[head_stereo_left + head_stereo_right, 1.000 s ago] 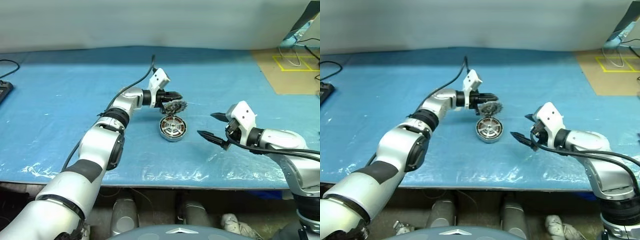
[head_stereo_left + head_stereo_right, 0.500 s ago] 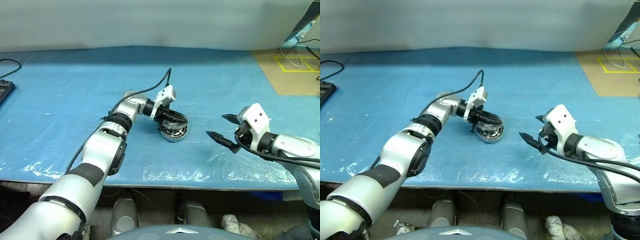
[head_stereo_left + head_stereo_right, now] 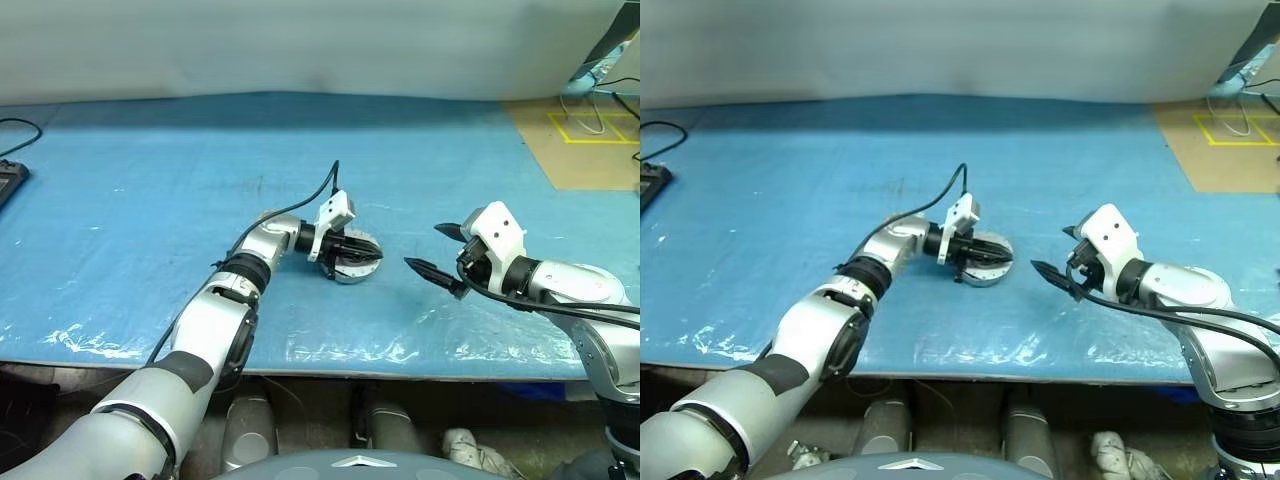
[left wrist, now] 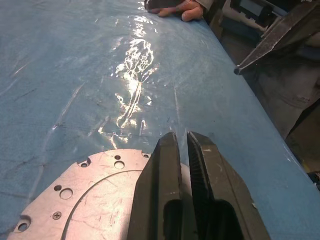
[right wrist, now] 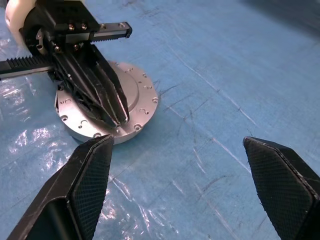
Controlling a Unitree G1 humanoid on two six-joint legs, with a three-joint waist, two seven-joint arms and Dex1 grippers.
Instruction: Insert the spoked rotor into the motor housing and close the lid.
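Centre frame: round silver-grey lid [image 5: 131,95], smooth face up, sits on the short silver motor housing [image 5: 95,131]. Left gripper [image 5: 118,119], jaws together, rests across it. Right gripper [image 3: 434,250] jaws apart, near. Risk: lid seated crooked; withdrawal could drag it off.

Motor housing [image 3: 352,266] on blue table [image 3: 150,220]

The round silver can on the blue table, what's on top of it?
The lid, smooth grey side up, sits on the motor housing. The left claw, shut, rests across the lid. Whatever is inside the can is covered, so I can't see it.
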